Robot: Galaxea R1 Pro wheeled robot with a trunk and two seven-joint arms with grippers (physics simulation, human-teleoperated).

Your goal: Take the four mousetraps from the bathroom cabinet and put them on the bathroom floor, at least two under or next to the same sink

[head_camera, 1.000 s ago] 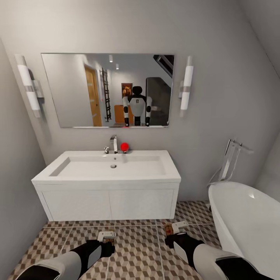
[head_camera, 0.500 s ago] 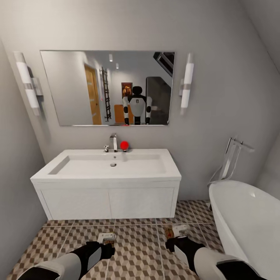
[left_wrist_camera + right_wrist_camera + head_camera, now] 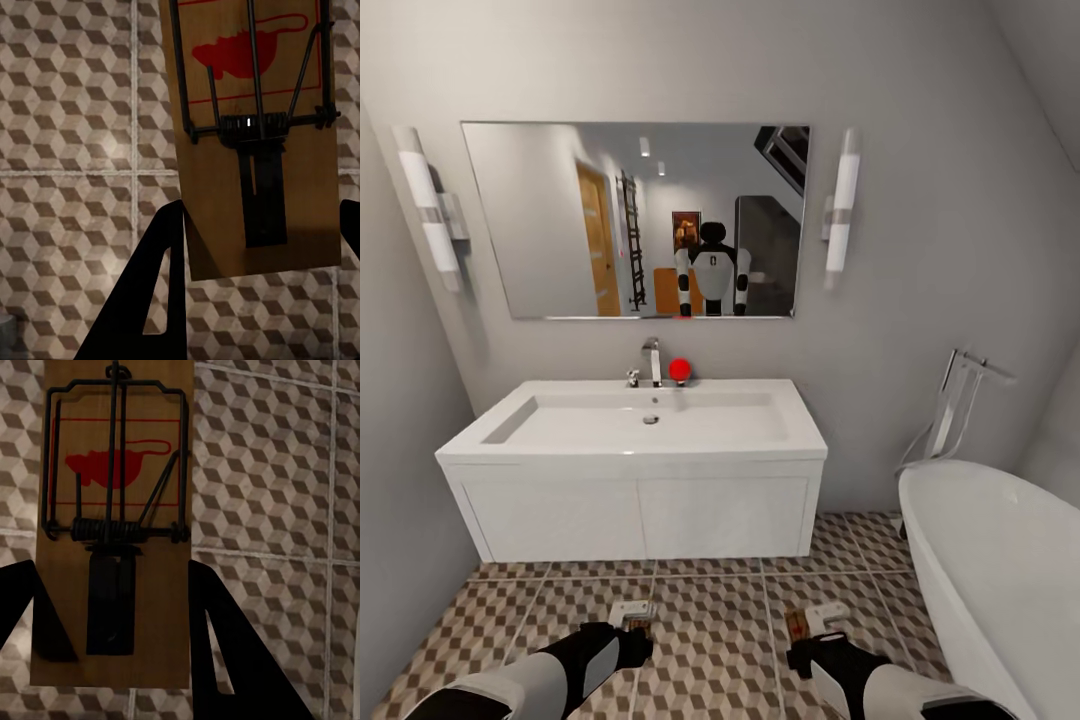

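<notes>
Midway through the job, each gripper clamps one tan wooden mousetrap with wire spring, left and right, above the cube-patterned tiled bathroom floor before the white two-door vanity sink, whose basin sits bare; neither trap is down, two remain unaccounted for

head high facing sink, wrists close over floor

No words, brands or numbers can be read anywhere. The only printed sign is a red mouse outline inside a thin red frame on each mousetrap, lying beneath the dark wire spring on the tan board.
</notes>
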